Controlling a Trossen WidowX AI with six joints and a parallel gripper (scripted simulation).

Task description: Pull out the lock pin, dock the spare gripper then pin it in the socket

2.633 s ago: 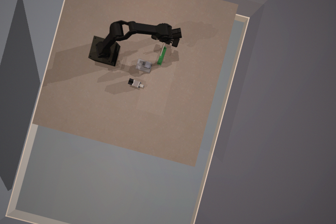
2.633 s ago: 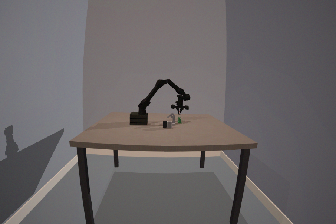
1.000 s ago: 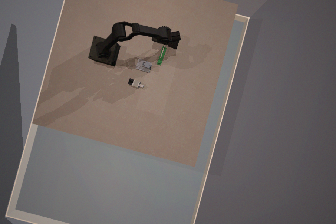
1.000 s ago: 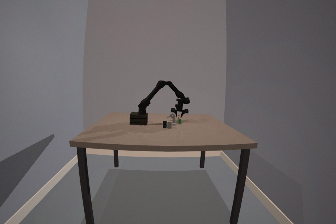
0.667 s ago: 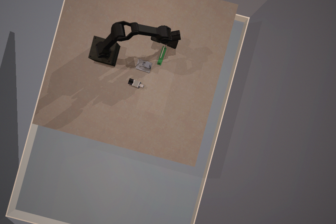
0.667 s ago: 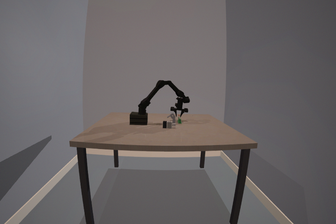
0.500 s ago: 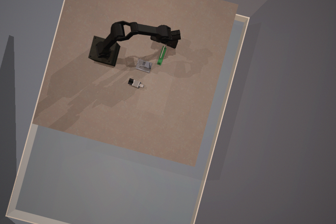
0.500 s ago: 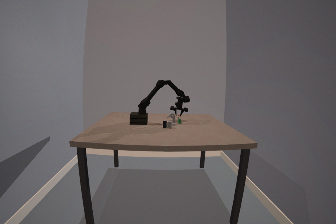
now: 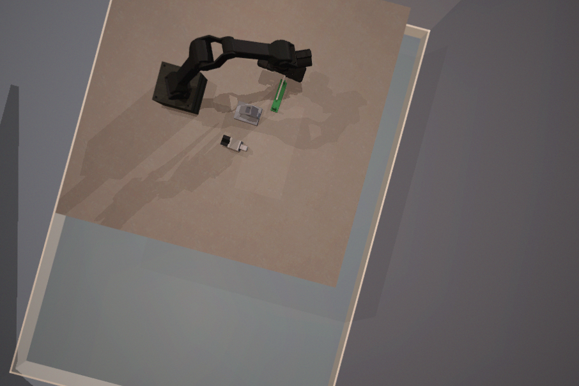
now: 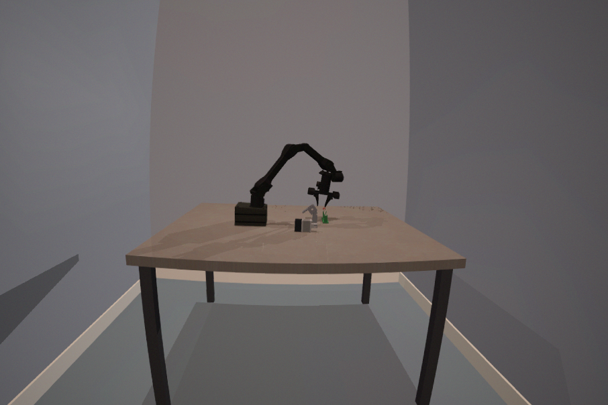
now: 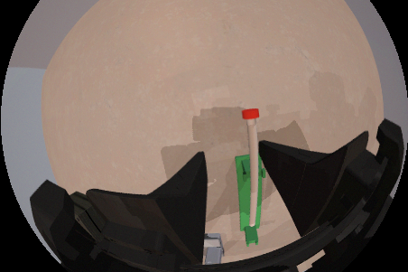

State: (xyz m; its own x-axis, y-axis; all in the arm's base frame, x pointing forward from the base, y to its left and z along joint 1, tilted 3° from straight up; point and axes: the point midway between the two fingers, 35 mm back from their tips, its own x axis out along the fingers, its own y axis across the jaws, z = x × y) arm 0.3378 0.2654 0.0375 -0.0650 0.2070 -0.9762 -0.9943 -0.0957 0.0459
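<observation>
The lock pin, pale with a red cap, lies along a green rest on the table. My gripper hangs just above it, open, with a finger on either side of the pin. The right finger is close to the pin's shaft. The grey mount with its socket stands left of the rest, and a corner of it shows in the wrist view. The spare gripper, black with a pale spigot, lies nearer the table's front.
The arm's black base stands at the back left of the brown table. The mount, the green rest and the spare gripper sit close together in front of the arm.
</observation>
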